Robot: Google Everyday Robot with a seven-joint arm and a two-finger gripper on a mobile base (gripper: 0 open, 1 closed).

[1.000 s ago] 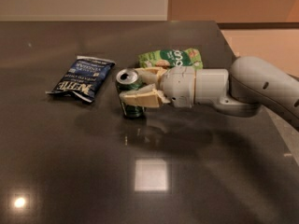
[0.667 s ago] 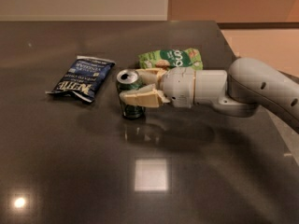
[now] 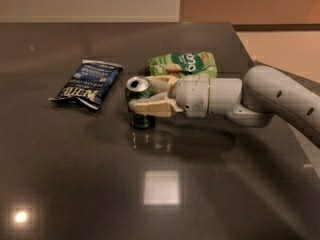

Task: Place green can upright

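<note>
On tabletop [image 3: 75, 184], end effector [image 3: 140, 93] clasps green can [image 3: 140, 120] beside blue bag [image 3: 88, 82].

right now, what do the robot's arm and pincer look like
The pincer, at the green can, has two cream, tapered fingers on a white cylindrical wrist. The arm is smooth, rounded and light grey, with small dark dots. No cables show.
</note>
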